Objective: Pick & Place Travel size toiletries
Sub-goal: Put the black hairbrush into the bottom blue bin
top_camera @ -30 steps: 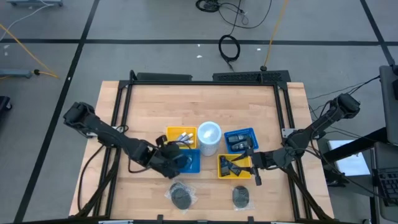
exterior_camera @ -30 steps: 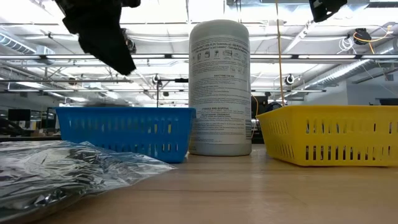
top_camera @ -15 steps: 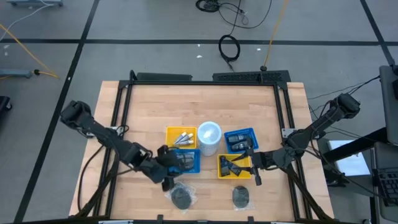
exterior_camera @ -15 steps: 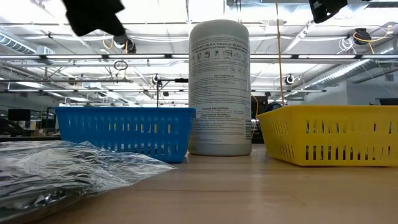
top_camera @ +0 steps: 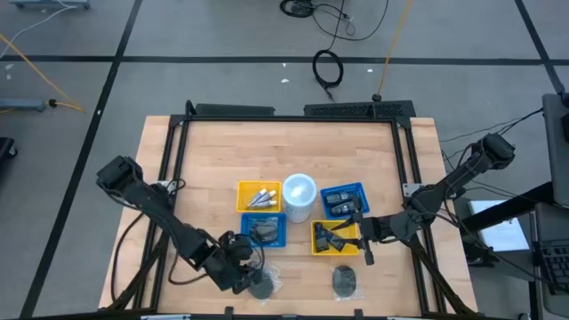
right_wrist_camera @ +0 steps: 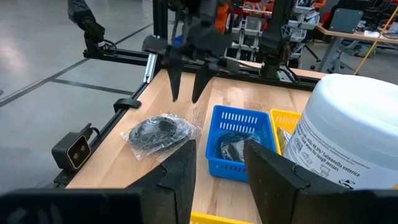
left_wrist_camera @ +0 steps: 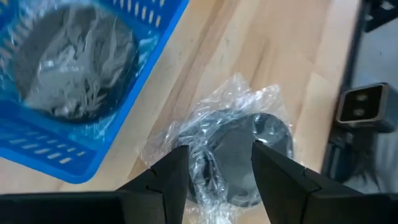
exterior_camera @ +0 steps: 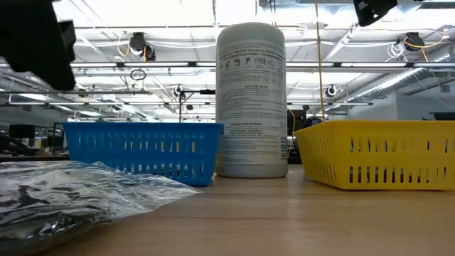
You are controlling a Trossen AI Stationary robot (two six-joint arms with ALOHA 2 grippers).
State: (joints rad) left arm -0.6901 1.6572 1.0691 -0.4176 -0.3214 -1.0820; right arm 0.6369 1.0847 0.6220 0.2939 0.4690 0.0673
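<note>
Swinging away from the blue plastic basket [top_camera: 266, 230] since a second ago, the left gripper [top_camera: 250, 277] now hangs over the dark round piece in crinkled clear wrap [left_wrist_camera: 239, 155] lying on the wooden table [top_camera: 204, 169] near its front edge. Its fingers [left_wrist_camera: 172, 174] stand apart, holding nothing, and the piece lies straight ahead between them, so this arm is the nearer. Round, it offers no long axis. The right gripper [top_camera: 363, 233] waits open above the yellow basket [top_camera: 322, 244].
</note>
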